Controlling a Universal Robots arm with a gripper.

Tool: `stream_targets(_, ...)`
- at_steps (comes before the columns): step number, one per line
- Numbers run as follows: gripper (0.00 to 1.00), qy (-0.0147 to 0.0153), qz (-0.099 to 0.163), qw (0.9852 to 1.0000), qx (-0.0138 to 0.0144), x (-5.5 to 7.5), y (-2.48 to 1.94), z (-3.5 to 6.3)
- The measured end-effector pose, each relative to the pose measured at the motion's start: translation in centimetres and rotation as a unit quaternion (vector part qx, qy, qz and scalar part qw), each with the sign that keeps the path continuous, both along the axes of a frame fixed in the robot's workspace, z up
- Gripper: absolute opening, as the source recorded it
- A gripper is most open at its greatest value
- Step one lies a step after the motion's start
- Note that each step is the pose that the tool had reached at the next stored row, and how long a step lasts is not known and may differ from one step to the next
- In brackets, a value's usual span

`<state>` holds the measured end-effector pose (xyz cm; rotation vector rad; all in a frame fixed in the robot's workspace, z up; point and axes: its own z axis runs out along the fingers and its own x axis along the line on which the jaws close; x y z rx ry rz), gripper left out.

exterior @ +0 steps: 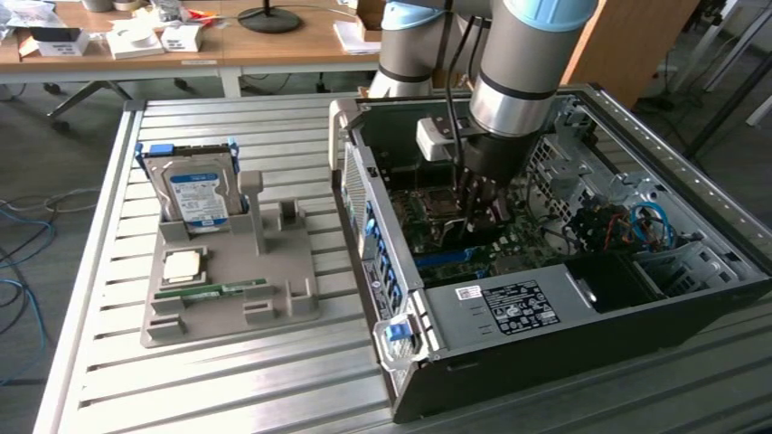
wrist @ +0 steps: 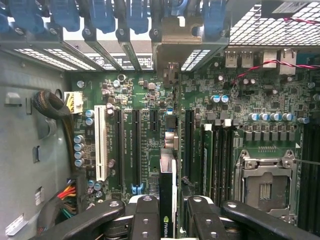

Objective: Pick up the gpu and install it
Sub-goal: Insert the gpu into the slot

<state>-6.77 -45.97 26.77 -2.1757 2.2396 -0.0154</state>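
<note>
- Gripper (wrist: 170,207) clamps the gpu (wrist: 168,177) edge-on, just above the motherboard (wrist: 240,135) inside the case (exterior: 579,371).
- We rate misalignment with the expansion slots (wrist: 136,150) the largest risk: edge contacts jam.
- Smaller risk: card end snags the blue rear latches (wrist: 100,15).

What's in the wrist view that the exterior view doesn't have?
Wrist view: the gpu edge-on with its logo, a white slot, the empty processor socket. Exterior view: the hard drive, memory stick and their gray holder. Both: the gripper closed on the gpu, the motherboard, the case.
</note>
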Motion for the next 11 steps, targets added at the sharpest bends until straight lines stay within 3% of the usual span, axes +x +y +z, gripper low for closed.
stream_targets(11, 0.26, -0.0007, -0.001, 1.0, -0.0004, -0.26, 0.0, -0.03)
